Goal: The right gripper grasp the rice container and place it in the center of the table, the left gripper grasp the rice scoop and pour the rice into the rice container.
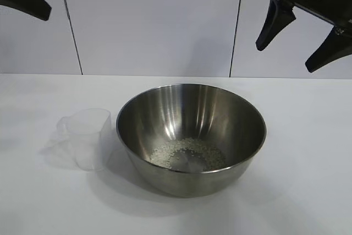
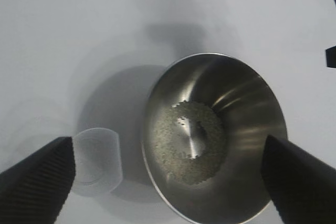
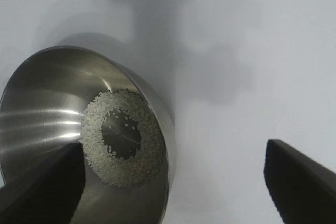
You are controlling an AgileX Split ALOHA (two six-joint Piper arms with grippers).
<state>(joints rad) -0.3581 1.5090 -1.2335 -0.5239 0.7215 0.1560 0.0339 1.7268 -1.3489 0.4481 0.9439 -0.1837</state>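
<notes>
The rice container [image 1: 165, 111], a big steel bowl, stands in the middle of the table [image 1: 308, 136], with the rice [image 1: 187, 154] in a pale heap on its bottom. The rice scoop [image 1: 85, 138], a clear plastic cup, stands upright just left of the bowl and looks empty. My left gripper [image 1: 74, 4] hangs high at the back left, open and holding nothing. My right gripper [image 1: 286, 57] hangs high at the back right, also open and empty. The left wrist view looks down on the bowl [image 2: 247, 93], rice [image 2: 194, 145] and scoop [image 2: 100, 161]. The right wrist view shows the bowl [image 3: 42, 98] and rice [image 3: 94, 124].
White wall panels [image 1: 154, 20] rise behind the table. Bare tabletop lies to the right of the bowl and in front of it.
</notes>
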